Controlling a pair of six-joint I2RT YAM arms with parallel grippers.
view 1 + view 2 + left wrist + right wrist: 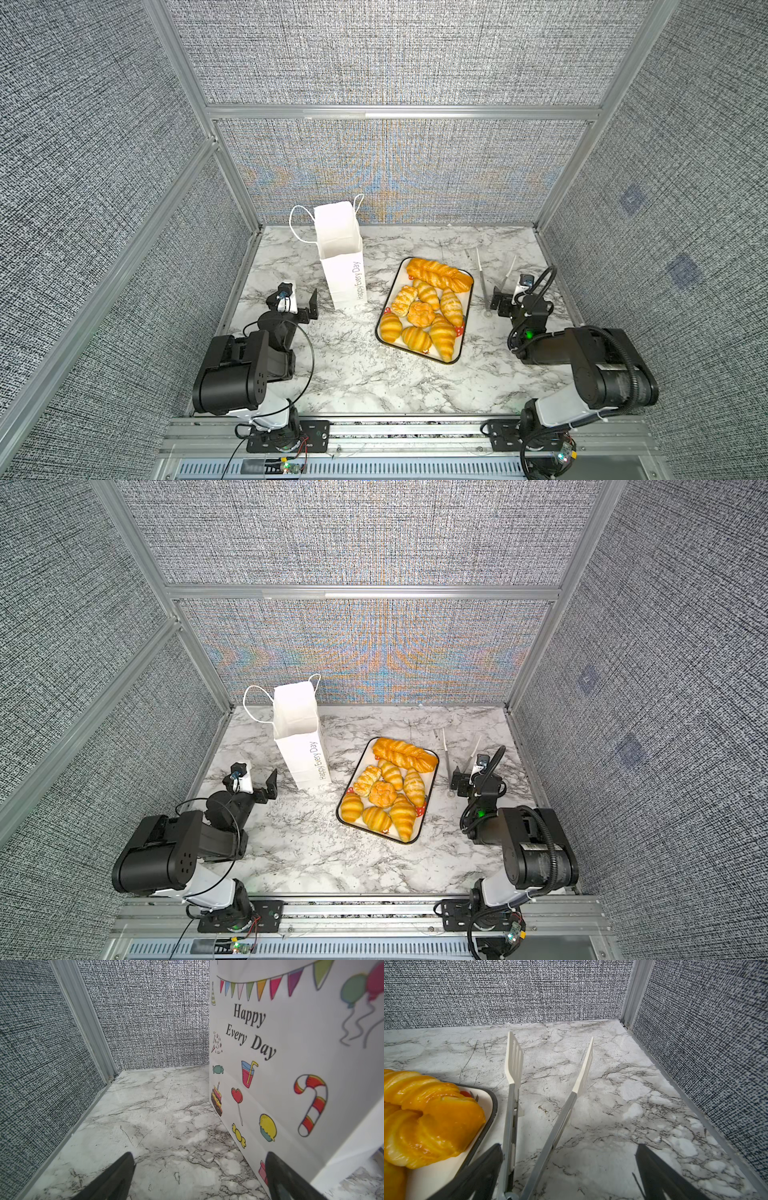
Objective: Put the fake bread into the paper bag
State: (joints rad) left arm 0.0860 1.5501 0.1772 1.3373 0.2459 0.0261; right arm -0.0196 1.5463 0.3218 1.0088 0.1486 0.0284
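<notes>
Right wrist view: the right gripper [568,1148] has its jaws spread wide, and the hinged end of the white slotted tongs [509,1118] lies between them on the marble table [623,1095]. One finger is just beside a tong arm, but whether it touches cannot be told. The tongs are open in a V, with their heads pointing at the back wall. Just beside them is the dark rim of the tray [494,1105]. All of the fake bread [428,307] is piled on the tray, with the long braided loaf at its far end.

The left gripper [199,1155] also has its jaws wide apart and holds nothing. It is low over the table, close beside the printed face of the paper bag [280,1064]. In both top views the bag stands upright with its mouth open, at the back left. The tray lies between the bag and the tongs.
</notes>
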